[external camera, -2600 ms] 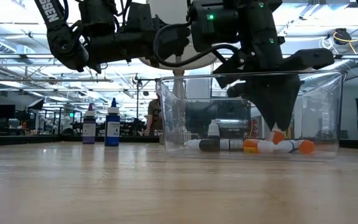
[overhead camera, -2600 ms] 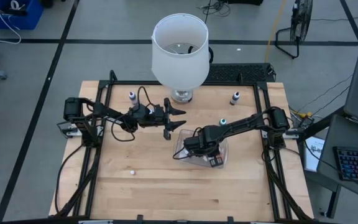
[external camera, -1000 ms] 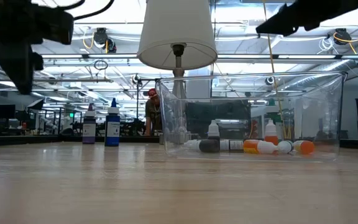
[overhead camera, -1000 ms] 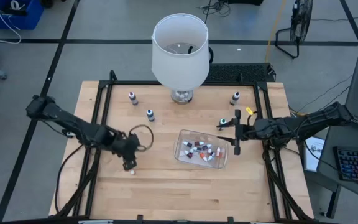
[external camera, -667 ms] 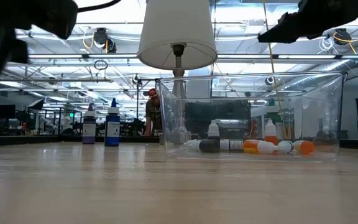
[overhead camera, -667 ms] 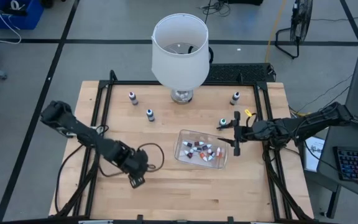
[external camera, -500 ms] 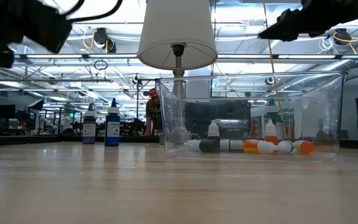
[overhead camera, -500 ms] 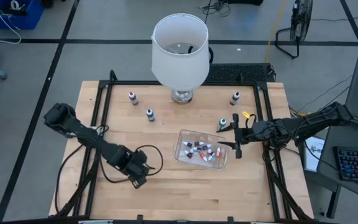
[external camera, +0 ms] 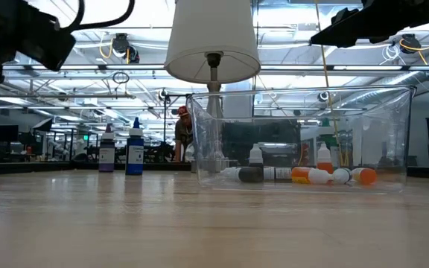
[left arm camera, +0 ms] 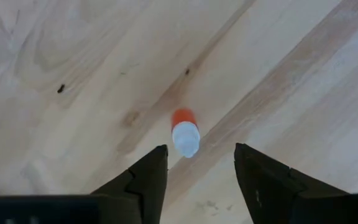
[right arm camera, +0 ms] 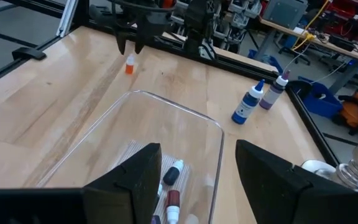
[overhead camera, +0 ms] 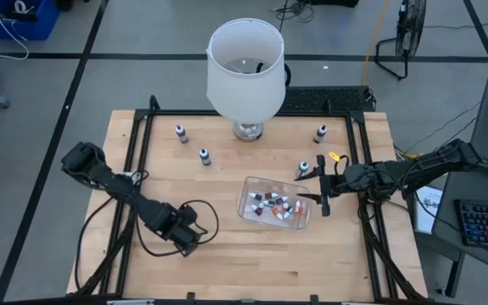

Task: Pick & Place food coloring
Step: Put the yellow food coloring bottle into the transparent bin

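A food coloring bottle (left arm camera: 184, 134) with an orange body and white cap stands alone on the bare wood, near the table's near-left part. My left gripper (left arm camera: 201, 149) hangs open right above it, fingers pointing down, clear of it; the right wrist view shows the same bottle (right arm camera: 129, 65) under that gripper (right arm camera: 131, 42). In the high view the left gripper (overhead camera: 185, 241) hides the bottle. The clear tub (overhead camera: 275, 203) holds several lying bottles (external camera: 307, 175). My right gripper (overhead camera: 316, 188) waits open just right of the tub, above its edge (right arm camera: 166, 102).
A white lamp (overhead camera: 246, 68) stands at the far middle. Loose bottles stand at the far left (overhead camera: 181, 131), left of centre (overhead camera: 204, 156), far right (overhead camera: 320, 133) and beside the tub (overhead camera: 303, 167). A black frame rail (overhead camera: 138, 161) lines the table's sides.
My left gripper has swung toward the table's near edge and to the left, ending above the lone orange bottle. The bottles and the tub have stayed where they were.
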